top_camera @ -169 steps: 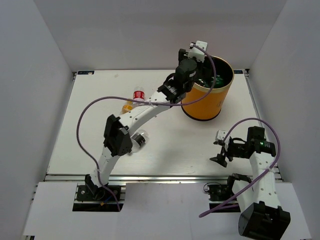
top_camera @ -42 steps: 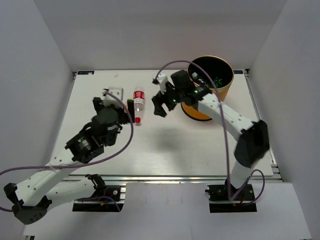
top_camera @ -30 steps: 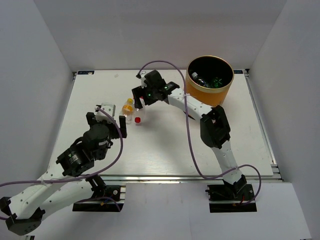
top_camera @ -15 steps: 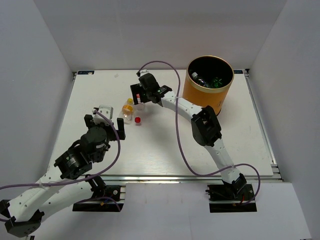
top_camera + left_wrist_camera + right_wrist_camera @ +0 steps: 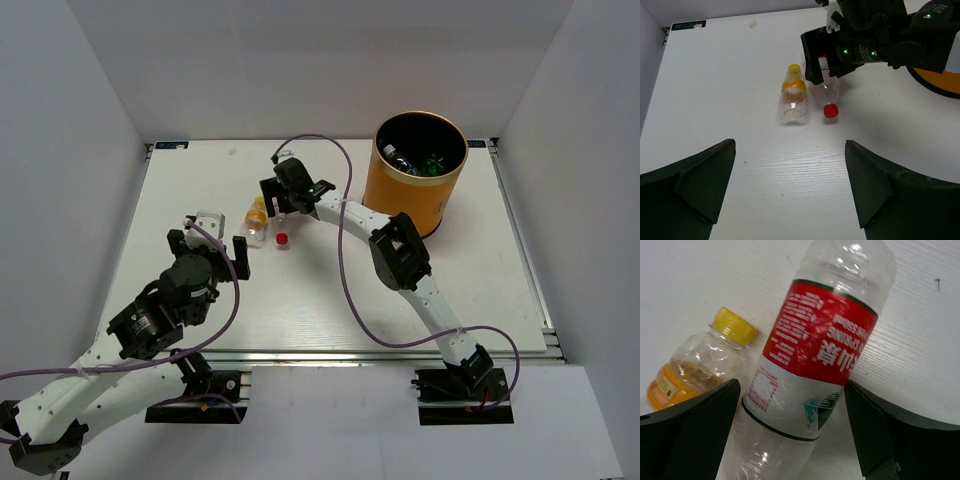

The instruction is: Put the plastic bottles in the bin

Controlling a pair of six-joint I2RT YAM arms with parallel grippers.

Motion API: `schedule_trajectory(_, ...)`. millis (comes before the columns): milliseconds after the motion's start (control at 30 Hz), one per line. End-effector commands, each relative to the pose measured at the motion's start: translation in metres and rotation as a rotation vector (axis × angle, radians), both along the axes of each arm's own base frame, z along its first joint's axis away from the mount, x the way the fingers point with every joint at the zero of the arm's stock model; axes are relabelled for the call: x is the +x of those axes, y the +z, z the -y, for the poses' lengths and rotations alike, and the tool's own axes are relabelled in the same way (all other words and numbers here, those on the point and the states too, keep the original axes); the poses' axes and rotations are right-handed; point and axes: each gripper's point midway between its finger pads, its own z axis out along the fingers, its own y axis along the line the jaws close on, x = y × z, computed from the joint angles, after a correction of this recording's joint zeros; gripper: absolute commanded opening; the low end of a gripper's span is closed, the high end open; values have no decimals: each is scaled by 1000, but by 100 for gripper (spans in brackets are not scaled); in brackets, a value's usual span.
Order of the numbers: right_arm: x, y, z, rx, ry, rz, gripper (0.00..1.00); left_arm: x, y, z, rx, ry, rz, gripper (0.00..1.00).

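Observation:
A clear bottle with a red label and red cap [image 5: 815, 355] lies on the white table. My right gripper [image 5: 795, 437] is open and straddles its body, with a gap on each side. A yellow-orange bottle [image 5: 695, 362] lies just left of it. The top view shows the right gripper [image 5: 281, 204] over the clear bottle [image 5: 283, 238], with the yellow-orange bottle [image 5: 257, 216] beside it. My left gripper [image 5: 211, 247] is open and empty, nearer than both bottles [image 5: 792, 97] [image 5: 828, 102]. The orange bin [image 5: 408, 195] stands far right and holds several bottles [image 5: 430, 162].
The right arm [image 5: 350, 215] stretches from the near right across the table, passing close in front of the bin. White walls close in the table on three sides. The bin's orange wall [image 5: 940, 82] shows at the right edge of the left wrist view.
My right gripper has swung from the near right leftward and come down over the red-label bottle. My left arm has drawn back toward the near left, away from the bin.

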Motion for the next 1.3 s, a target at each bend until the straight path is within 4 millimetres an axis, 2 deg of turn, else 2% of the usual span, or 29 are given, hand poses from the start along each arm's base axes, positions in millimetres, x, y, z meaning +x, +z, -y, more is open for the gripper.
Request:
schedule_trajectory(0, 17, 7, 3, 16, -58, 48, 89, 1, -3, 1, 5, -1, -5, 100)
schedule_trajectory(100, 15, -9, 18, -21, -82, 16, 88, 2, -5, 3, 4, -9, -7, 100)
schedule_trajectory(133, 15, -2, 21, -17, -85, 20, 86, 2, -8, 6, 10, -19, -16, 100)
schedule_trajectory(167, 11, -16, 31, -40, -92, -5, 84, 3, -9, 11, 17, -38, -20, 100)
schedule_trajectory(233, 10, -3, 38, -31, -100, 4, 82, 5, -16, 15, 40, -53, -34, 100)
schedule_trajectory(267, 7, -12, 43, -45, -95, 3, 79, 7, -19, 19, 49, -62, -46, 100)
schedule_trajectory(300, 2, -21, 50, -63, -94, -12, 73, 10, -29, 25, 79, -72, -77, 100)
schedule_trajectory(367, -2, -16, 59, -71, -58, -10, 66, 14, -39, 31, 108, -68, -117, 100)
schedule_trajectory(467, -14, -13, 64, -94, 48, 17, 43, 21, -59, 38, 151, -41, -204, 100)
schedule_trajectory(533, -32, -10, 67, -93, 148, 14, 25, 29, -67, 39, 163, -11, -237, 100)
schedule_trajectory(567, -37, 21, 63, -59, 178, 59, 19, 32, -66, 39, 165, -2, -240, 100)
schedule_trajectory(600, -47, 29, 58, -32, 268, 59, 6, 37, -65, 37, 165, 16, -244, 100)
schedule_trajectory(633, -59, 19, 66, -52, 296, 36, 0, 40, -66, 37, 158, 30, -250, 100)
schedule_trajectory(667, -59, 60, 69, -35, 319, 117, 0, 44, -65, 39, 151, 31, -253, 100)
schedule_trajectory(700, -63, 69, 72, -45, 351, 144, 0, 48, -73, 42, 171, 33, -279, 100)
schedule_trajectory(733, -70, 66, 80, -55, 357, 134, 0, 55, -72, 42, 152, 48, -283, 100)
schedule_trajectory(767, -70, 93, 87, -39, 352, 176, 0, 60, -71, 42, 159, 59, -292, 100)
schedule_trajectory(800, -70, 114, 98, -40, 351, 222, 0, 67, -81, 44, 172, 79, -321, 100)
schedule_trajectory(833, -75, 139, 103, -25, 356, 262, 0, 71, -84, 37, 183, 106, -339, 100)
schedule_trajectory(867, -73, 147, 115, -34, 344, 268, 0, 74, -89, 34, 192, 119, -351, 100)
schedule_trajectory(933, -82, 189, 131, -19, 339, 343, 0, 85, -93, 35, 181, 109, -363, 100)
schedule_trajectory(967, -80, 198, 142, -21, 327, 364, 0, 88, -96, 35, 176, 109, -371, 100)
schedule_trajectory(1000, -87, 230, 155, -5, 304, 433, 0, 95, -103, 37, 174, 98, -395, 100)
schedule_trajectory(1033, -88, 244, 160, 4, 295, 466, 0, 94, -103, 39, 169, 86, -400, 100)
schedule_trajectory(1067, -87, 246, 170, -1, 275, 476, 0, 102, -108, 38, 178, 91, -415, 100)
schedule_trajectory(1100, -92, 272, 183, 13, 241, 533, 0, 106, -106, 43, 172, 72, -406, 100)
schedule_trajectory(1167, -87, 283, 201, -4, 175, 564, 0, 114, -109, 42, 168, 54, -417, 100)
schedule_trajectory(1233, -76, 299, 228, -29, 77, 607, 0, 122, -114, 49, 164, 31, -430, 100)
schedule_trajectory(1267, -71, 305, 238, -47, 40, 627, 0, 130, -110, 46, 168, 28, -426, 100)
